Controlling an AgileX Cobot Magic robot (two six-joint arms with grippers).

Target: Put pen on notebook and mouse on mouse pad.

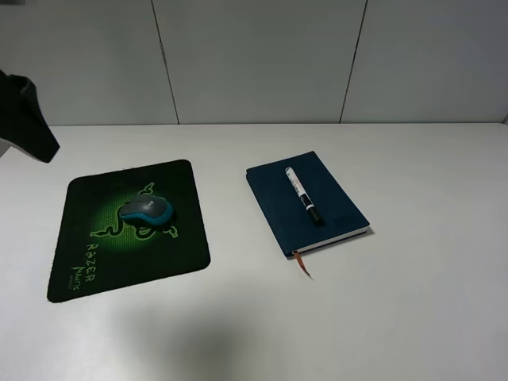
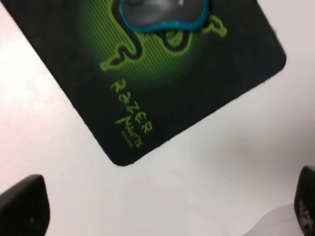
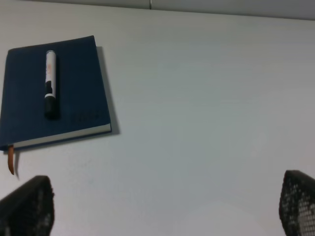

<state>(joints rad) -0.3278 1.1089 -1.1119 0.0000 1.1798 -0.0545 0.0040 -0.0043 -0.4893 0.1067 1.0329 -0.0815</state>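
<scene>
Nearest to us in the high view is the mouse pad [image 1: 131, 230], black with a green glow, lying flat on the white counter [image 1: 413, 302] at our left. We can read "RAZER" in green along its near edge, with a smaller line under it that looks like "Mantis"; a finer line below that is too small to make out. One mouse [image 1: 147, 210], dark grey on top with teal sides, sits on the pad, right over the green snake logo. Up at the far left edge a dark piece of our left arm [image 1: 28, 119] hangs above the counter, well apart from the pad. Our left gripper [image 2: 162, 209] hovers over the bare counter beside the pad's lettered corner, jaws spread wide and holding nothing.

Moving right, one navy notebook [image 1: 305, 202] lies closed, well apart from the pad, its orange-brown ribbon [image 1: 303, 264] trailing off the near edge. One pen [image 1: 302, 193] lies on its cover, black cap towards us; its barrel print is too small to read. Our right gripper [image 3: 162, 206] hangs over clear counter beside the notebook, jaws released and empty. Grey wall panels [image 1: 254, 55] stand behind.
</scene>
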